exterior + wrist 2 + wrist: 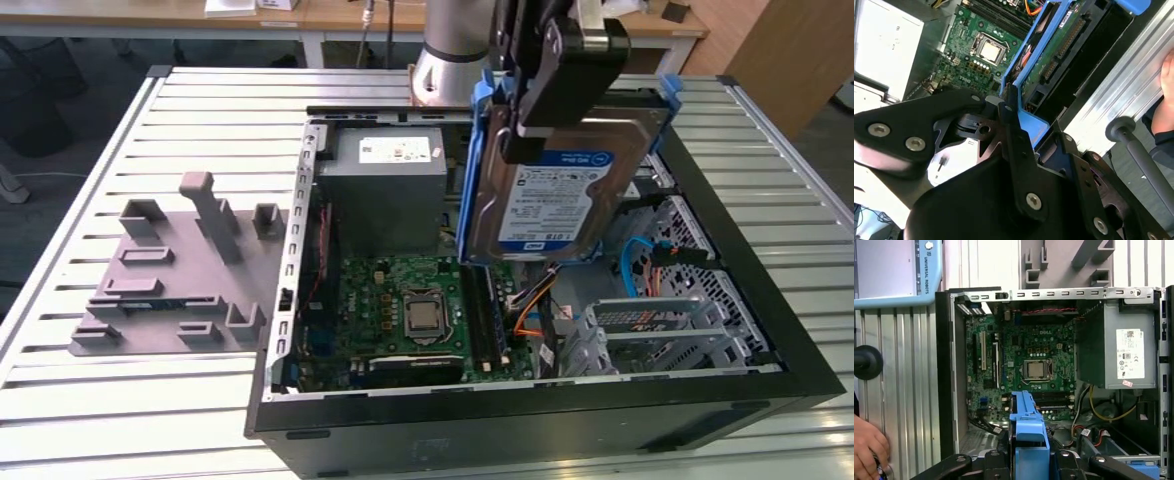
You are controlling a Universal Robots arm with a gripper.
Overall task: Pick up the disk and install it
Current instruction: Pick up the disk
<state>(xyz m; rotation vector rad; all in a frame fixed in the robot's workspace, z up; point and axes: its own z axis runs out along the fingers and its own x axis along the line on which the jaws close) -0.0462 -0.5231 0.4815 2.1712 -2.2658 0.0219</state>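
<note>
On the exterior view's left you see a grey plastic holder [174, 270] lying on the metal table [80, 400], just beside the open computer case [534, 415]. Inside the case, going to the right, there is first the grey power supply box [387, 185] and in front of it the green board [407, 310]. After them comes the disk [554, 195]. It hangs almost upright over the middle of the case, with its label turned to the camera and its blue rails on both sides. The gripper [541, 115] is closed on the upper end of the disk and carries it; in the second wrist view the black fingers [1006, 107] pinch the blue rail [1029, 122]. Further to the right, low inside the case, stands the metal drive cage [661, 330], and the disk is above it and apart from it.

So I judge that the picking up is done, and that the installing is not yet done, because the disk sits in no slot. In the first wrist view a person's hand [869, 450] rests at the table edge, outside the case
</note>
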